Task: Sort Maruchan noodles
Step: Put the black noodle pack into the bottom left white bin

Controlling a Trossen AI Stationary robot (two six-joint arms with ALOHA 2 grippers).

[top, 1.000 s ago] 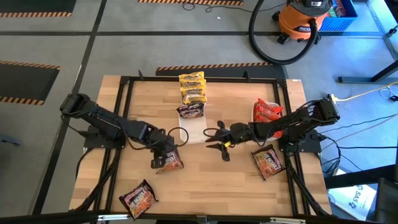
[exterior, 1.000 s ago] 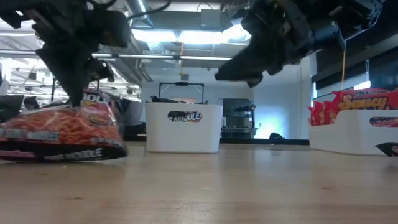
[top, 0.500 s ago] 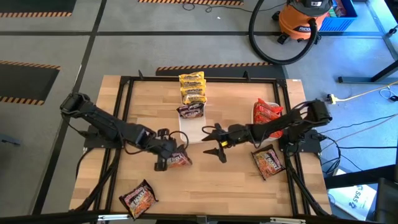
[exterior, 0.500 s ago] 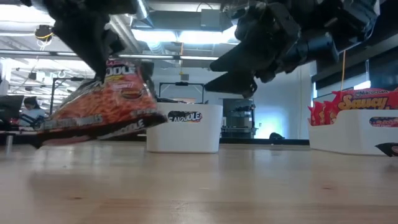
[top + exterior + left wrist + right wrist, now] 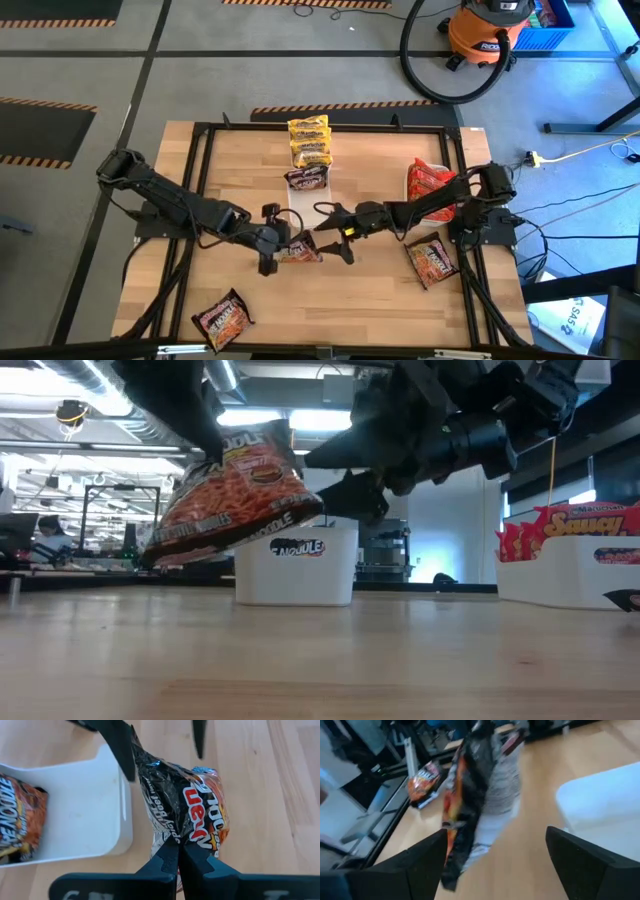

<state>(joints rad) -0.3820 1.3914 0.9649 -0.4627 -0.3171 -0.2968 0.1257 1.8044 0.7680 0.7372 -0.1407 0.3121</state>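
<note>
The left gripper (image 5: 177, 851) has its fingers pressed together on the crimped edge of a dark brown-maroon crinkly plastic noodle packet (image 5: 297, 249), holding it clear of the wooden table (image 5: 380, 300) so that it hangs forward of the fingertips. Directly facing it, the right gripper (image 5: 332, 233) stands spread wide, one finger either side of the packet's far edge; in the right wrist view the packet (image 5: 475, 795) sits in the gap between its fingers, apparently not yet touched, though motion blur makes that hard to confirm. Just beside both claws is the white rectangular plastic tray (image 5: 75, 810), which already carries one matching dark packet (image 5: 20, 822).

This looks like a hand-over step: one packet passing from left arm to right in mid-air. The next move calls for the right fingers to close squarely on the packet's free edge before the left lets go, since the slack film could slip or fold.
</note>
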